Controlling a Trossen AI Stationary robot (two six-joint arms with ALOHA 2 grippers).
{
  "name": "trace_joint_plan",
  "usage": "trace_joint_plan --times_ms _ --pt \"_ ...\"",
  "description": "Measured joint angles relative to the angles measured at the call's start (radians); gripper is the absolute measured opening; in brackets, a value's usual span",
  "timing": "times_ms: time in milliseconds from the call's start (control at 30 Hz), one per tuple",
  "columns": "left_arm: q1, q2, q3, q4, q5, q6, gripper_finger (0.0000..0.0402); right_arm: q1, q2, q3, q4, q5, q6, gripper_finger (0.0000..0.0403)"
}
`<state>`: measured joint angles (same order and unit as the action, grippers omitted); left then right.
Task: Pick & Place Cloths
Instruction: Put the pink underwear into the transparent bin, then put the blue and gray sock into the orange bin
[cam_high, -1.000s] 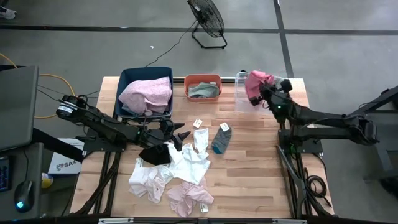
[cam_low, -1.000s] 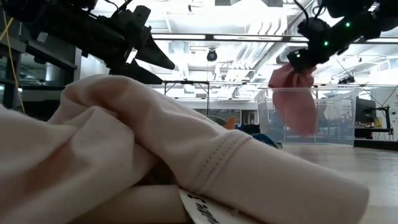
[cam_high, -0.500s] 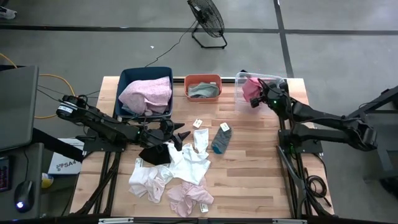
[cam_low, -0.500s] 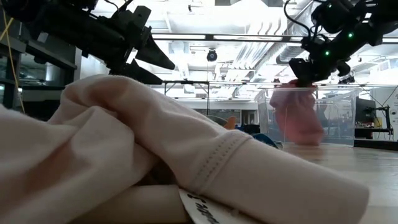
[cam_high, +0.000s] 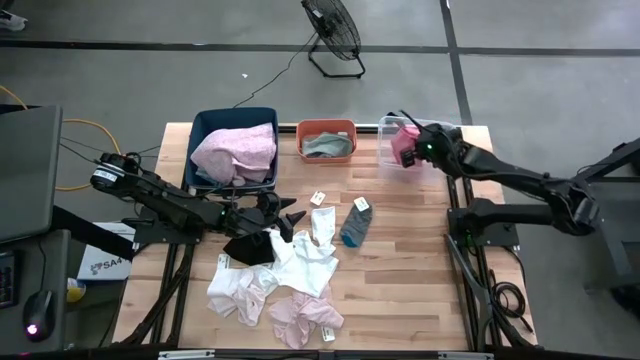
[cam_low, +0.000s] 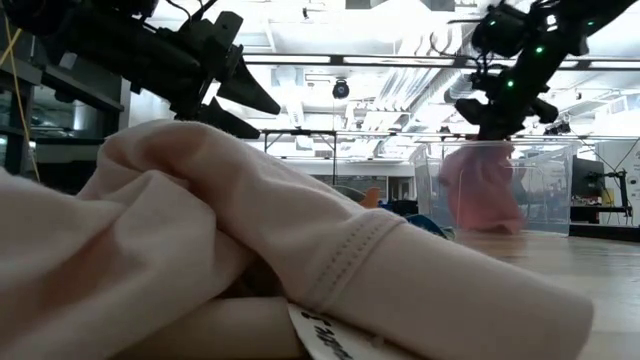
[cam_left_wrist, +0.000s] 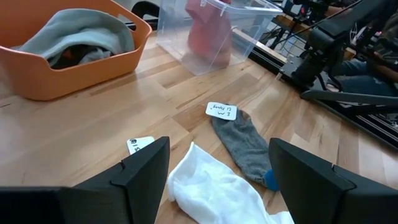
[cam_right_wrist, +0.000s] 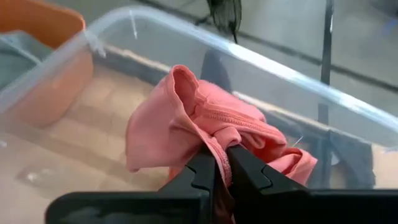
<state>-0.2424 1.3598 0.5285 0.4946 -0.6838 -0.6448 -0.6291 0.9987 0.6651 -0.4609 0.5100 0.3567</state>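
- Right gripper (cam_right_wrist: 222, 163): over the clear plastic bin (cam_high: 386, 150) at the table's far right corner. Fingers pinched tight on a pink cloth (cam_right_wrist: 199, 127); fabric bunches up on both sides of the closed fingertips.
- The pink cloth hangs inside the clear bin's walls. The low view shows it (cam_low: 482, 188) down within the bin below the gripper; whether it touches the bin floor cannot be told.
- Left gripper (cam_high: 288, 218): low over the table near its middle, just beside the cloth pile. Fingers spread wide, holding nothing; the left wrist view shows both fingers (cam_left_wrist: 143, 171) well apart with the white cloth and the grey sock between them.
- Blue bin (cam_high: 206, 124), far left of the table: holds a pale pink garment (cam_high: 236, 152) heaped to its rim.
- Orange bin (cam_high: 327, 125), between the blue and clear bins: holds a grey-green cloth (cam_high: 325, 146).
- Grey sock (cam_high: 356, 222) with a blue toe and a white tag: lies flat on the table between the pile and the right arm's side, apart from the other pieces.
- White cloth (cam_high: 318, 250): beside the left gripper, its tagged end reaching toward the sock.
- Black cloth (cam_high: 252, 247): directly under the left arm's wrist, touching the white cloth.
- More white pieces (cam_high: 235, 288) and a pale pink piece (cam_high: 305, 317) lie crumpled at the table's near edge, overlapping each other.
- A pale fabric fold (cam_low: 200, 250) with a tag fills the near field of the low view.
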Motion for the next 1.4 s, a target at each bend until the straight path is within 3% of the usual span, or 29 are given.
trace_joint_plan --times_ms 300,700,800,933,1100,1200,1400 --pt "0.000 0.000 0.000 -0.023 0.013 -0.018 0.0268 0.000 0.104 0.019 0.000 -0.022 0.011 0.0062" --pt "0.000 0.000 0.000 -0.024 0.015 -0.019 0.0268 0.000 0.039 0.020 0.012 -0.018 -0.045 0.0232" --pt "0.000 0.000 0.000 -0.024 0.015 -0.022 0.0268 0.001 -0.002 0.020 0.005 -0.048 -0.045 0.0259" --pt "0.000 0.000 0.000 -0.024 0.015 -0.022 0.0268 0.001 -0.067 0.020 0.004 -0.123 -0.040 0.0269" --pt "0.000 0.000 0.000 -0.024 0.015 -0.023 0.0268 0.011 -0.146 0.020 -0.009 -0.315 -0.046 0.0265" --pt "0.000 0.000 0.000 -0.024 0.015 -0.023 0.0268 0.075 -0.187 0.020 -0.025 -0.419 -0.046 0.0261" --pt "0.000 0.000 0.000 -0.024 0.015 -0.023 0.0268 0.301 -0.252 0.019 -0.030 -0.409 -0.088 0.0258"
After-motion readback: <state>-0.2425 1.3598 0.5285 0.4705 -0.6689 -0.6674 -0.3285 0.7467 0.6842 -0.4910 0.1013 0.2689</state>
